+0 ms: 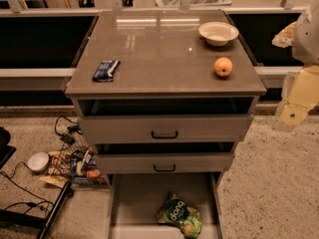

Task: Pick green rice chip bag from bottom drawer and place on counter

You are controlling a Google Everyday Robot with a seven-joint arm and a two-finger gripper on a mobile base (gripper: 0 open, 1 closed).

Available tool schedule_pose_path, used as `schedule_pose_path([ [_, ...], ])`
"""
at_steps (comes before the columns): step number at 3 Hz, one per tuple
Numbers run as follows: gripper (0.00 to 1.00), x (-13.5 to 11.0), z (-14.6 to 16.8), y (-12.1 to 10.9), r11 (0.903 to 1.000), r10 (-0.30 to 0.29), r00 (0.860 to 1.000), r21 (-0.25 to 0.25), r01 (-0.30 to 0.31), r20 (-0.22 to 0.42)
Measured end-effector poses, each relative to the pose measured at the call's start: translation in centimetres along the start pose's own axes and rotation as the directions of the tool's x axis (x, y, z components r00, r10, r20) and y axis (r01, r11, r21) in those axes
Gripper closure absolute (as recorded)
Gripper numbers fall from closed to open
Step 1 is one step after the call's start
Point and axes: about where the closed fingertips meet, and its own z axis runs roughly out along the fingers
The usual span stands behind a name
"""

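Note:
The green rice chip bag (180,215) lies flat in the open bottom drawer (134,203), near its front right. The counter (159,49) tops the cabinet above. My gripper (294,114) hangs at the right edge of the view, beside the cabinet well above counter height, far above and to the right of the bag. It holds nothing that I can see.
On the counter lie a small dark blue wrapper (105,69), an orange (223,66) and a white bowl (218,33). Two handled drawers (164,132) stick out slightly above the bottom one. Cables, a white disc (38,161) and snack clutter (79,166) lie on the floor at left.

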Motion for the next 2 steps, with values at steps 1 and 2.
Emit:
schedule_pose_path([
  [1, 0.00, 0.0, 0.0, 0.0, 1.0000, 0.000, 1.000, 0.000, 0.000, 0.000],
  [2, 0.00, 0.6, 2.3, 0.2, 0.9997, 0.021, 0.999, -0.007, -0.021, 0.030],
])
